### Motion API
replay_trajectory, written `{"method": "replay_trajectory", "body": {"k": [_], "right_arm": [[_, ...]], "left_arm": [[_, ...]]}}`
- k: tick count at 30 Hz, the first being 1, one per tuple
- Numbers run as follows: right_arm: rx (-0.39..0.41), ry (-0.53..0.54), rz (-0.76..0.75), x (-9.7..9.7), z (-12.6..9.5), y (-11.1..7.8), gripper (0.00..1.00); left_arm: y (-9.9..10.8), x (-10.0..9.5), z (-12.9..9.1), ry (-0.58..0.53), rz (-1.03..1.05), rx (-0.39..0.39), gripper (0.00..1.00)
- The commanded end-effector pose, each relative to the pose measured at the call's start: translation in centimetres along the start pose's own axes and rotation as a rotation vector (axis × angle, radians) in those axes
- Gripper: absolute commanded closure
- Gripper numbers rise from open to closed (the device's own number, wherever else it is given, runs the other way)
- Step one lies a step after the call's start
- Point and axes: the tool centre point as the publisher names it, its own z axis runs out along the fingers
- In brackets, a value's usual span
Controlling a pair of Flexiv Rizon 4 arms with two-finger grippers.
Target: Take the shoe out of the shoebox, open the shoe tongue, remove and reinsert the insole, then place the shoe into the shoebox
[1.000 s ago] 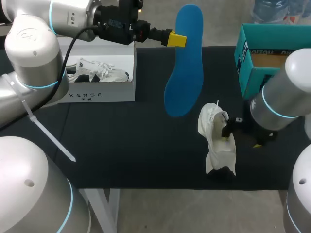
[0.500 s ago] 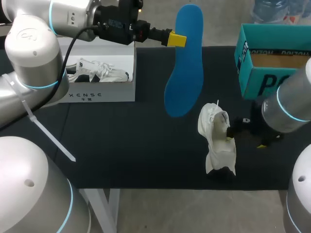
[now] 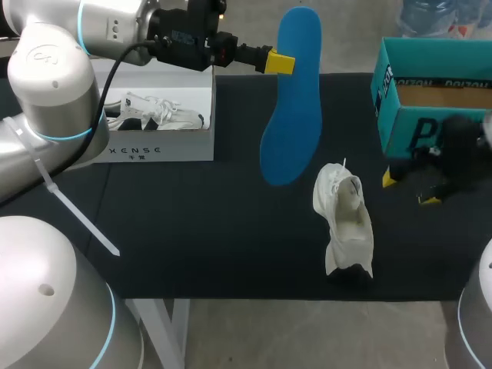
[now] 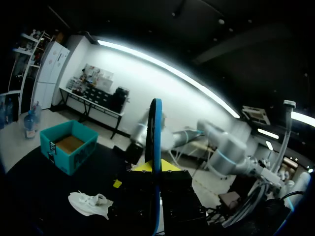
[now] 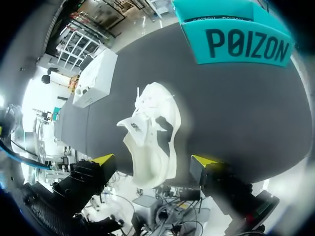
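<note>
My left gripper (image 3: 275,61) is shut on a blue insole (image 3: 293,100) and holds it upright above the black table (image 3: 192,231). From the left wrist the insole (image 4: 155,132) shows edge-on between the yellow tips. A white shoe (image 3: 344,219) stands on the table near the front edge, its mouth wide and hollow. My right gripper (image 3: 408,189) hangs open just right of the shoe, in front of the teal shoebox (image 3: 430,92). In the right wrist view the shoe (image 5: 152,132) lies ahead of the open gripper (image 5: 155,162), apart from both tips.
A white box (image 3: 154,131) at the back left holds a second white shoe (image 3: 157,111). The teal shoebox (image 5: 236,34) stands open at the back right. The table's front edge runs just below the shoe.
My right gripper has pulled back from the shoe's mouth to the right, toward the teal shoebox. The shoe stays standing. The left arm and the insole have not moved.
</note>
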Motion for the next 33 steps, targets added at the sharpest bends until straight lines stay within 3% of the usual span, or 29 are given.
{"method": "replay_trajectory", "body": {"k": [1,7,16,33], "right_arm": [[0.14,0.533,0.008,-1.0,-1.0,0.1,0.0],[0.233,0.745,0.025,-0.4,-0.6,0.7,0.0],[0.283,0.909,0.006,2.3,0.0,0.0,0.0],[0.282,0.916,0.05,8.6,1.3,-3.8,0.0]], "left_arm": [[0.0,0.0,0.0,0.0,0.0,-0.001,1.0],[0.0,0.0,0.0,0.0,0.0,-0.001,1.0],[0.0,0.0,0.0,0.0,0.0,-0.001,1.0],[0.0,0.0,0.0,0.0,0.0,-0.001,1.0]]}}
